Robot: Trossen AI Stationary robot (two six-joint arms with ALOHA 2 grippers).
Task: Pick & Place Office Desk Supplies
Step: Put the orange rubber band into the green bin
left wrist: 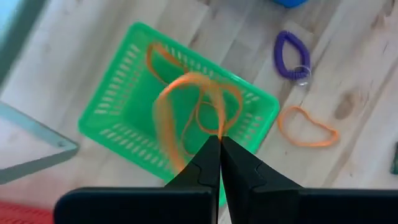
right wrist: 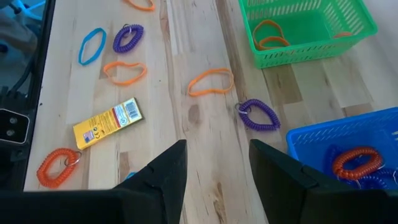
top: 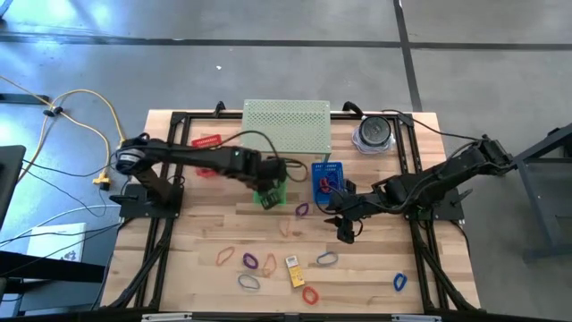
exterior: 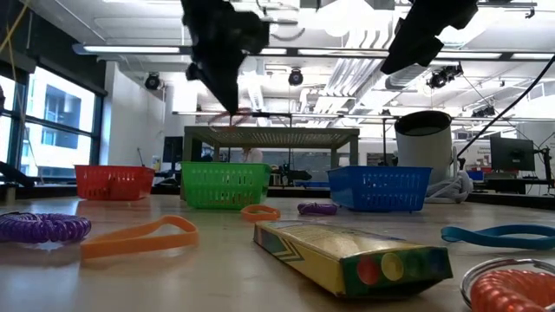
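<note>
Bright ceiling strips lit an open workshop beyond a pale wooden table [top: 259,224], where red, green and blue baskets stood in a row before a perforated shelf [top: 287,126].

Above the green basket [left wrist: 118,118] the left gripper [left wrist: 220,142] was clenched on an orange loop [left wrist: 186,99], which dangled over two orange loops already inside. I judged the risk plain: the loop hung off to one side of the tips, so if released while swinging it might catch the basket's rim or drop outside, and a thin band could also cling to one finger.

Near the blue basket [right wrist: 348,149], away from the green one, the right gripper [right wrist: 214,158] hovered with fingers parted, holding nothing. More loops, purple, orange, blue and red, and a yellow packet [right wrist: 107,122] lay scattered on the table, farther from the green basket.
</note>
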